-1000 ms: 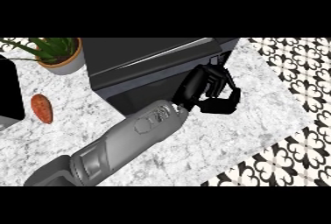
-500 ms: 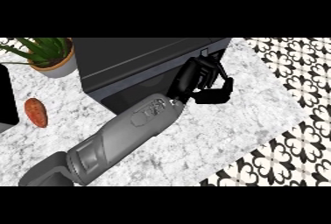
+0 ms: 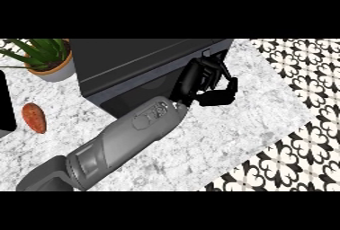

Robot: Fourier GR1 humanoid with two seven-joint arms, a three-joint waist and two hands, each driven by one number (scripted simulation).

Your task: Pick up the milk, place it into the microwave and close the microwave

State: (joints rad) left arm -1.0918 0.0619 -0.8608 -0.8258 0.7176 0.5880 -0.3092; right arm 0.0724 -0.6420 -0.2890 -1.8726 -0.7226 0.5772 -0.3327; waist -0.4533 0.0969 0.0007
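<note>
Milk is not visible; the left hand point(image 3: 209, 87), curled around nothing, sits against the microwave point(image 3: 133, 63) at its right front corner.

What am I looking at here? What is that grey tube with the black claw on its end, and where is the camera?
The grey tube is the robot's left forearm, and the black part is its hand. The camera sits in the robot's head and looks steeply down at a marble counter. On the counter are a black microwave, a potted plant and a reddish vegetable. The hand is at the microwave's front right corner, and I can see nothing held in it.
</note>
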